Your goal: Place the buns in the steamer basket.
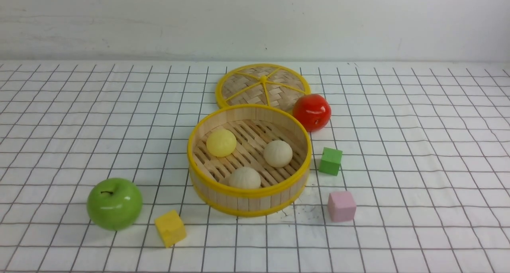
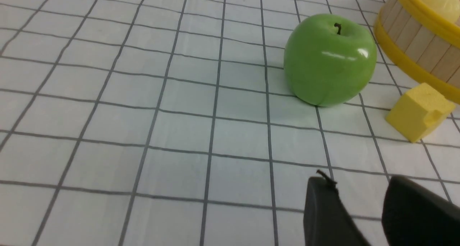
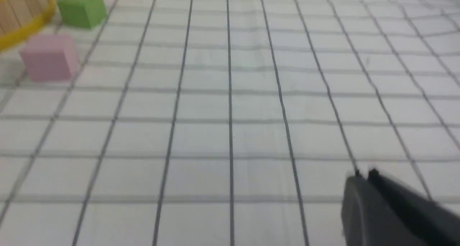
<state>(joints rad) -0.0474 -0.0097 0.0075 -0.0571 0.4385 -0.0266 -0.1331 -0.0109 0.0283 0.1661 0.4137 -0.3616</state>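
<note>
Three buns (image 1: 249, 155) sit inside the steamer basket (image 1: 223, 195), so the job looks done. The left fingers (image 2: 354, 199) are spread apart and hold nothing; the green apple (image 2: 329, 61) is out ahead of them, with the basket past it off to one side. The right fingers (image 3: 364, 174) are pressed together and empty, far from the basket. The buns look light, smooth and a bit squashy. I would pinch one softly across its round sides.

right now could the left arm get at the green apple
Probably yes: the left gripper is open with nothing in it, and only bare checked cloth lies between it and the green apple.
</note>
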